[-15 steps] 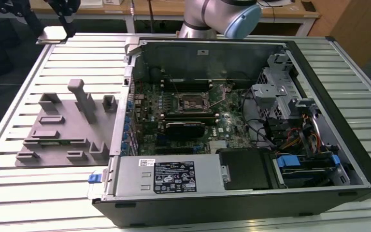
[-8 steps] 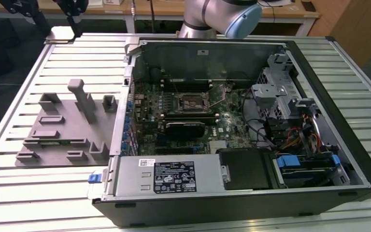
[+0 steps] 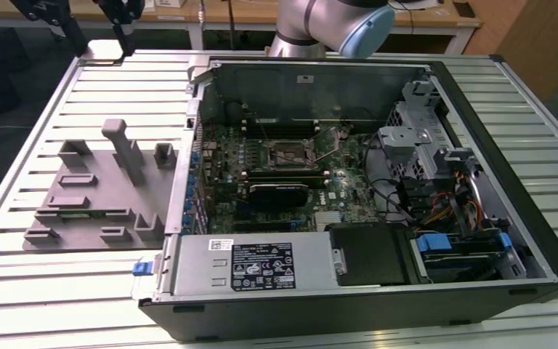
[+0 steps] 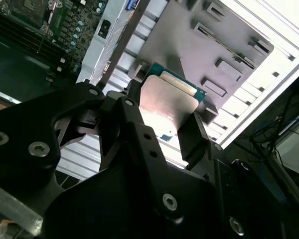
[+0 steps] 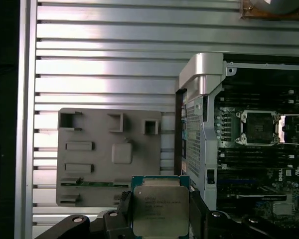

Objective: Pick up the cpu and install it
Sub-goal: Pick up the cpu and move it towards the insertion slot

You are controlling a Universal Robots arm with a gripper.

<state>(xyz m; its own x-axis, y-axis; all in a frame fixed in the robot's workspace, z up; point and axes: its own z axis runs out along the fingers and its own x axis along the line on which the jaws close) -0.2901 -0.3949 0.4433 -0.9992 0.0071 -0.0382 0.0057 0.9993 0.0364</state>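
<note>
Exterior view: the socket lies bare in the open computer case, likely ready for the chip. The grey tray sits beside the case on the table.
Second wrist view: the hand is clamped on the cpu by opposite edges, probably to spare its faces.
First wrist view: the cpu is held level with its lid facing the camera, over the tray's edge and well apart from the socket.

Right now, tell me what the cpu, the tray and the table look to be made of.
The cpu seems metal-lidded: dull silvery sheen, over a green board edge. The tray looks plastic: matte, uniform grey, moulded pockets. The table is likely aluminium: bright ribbed slats catching glare.
</note>
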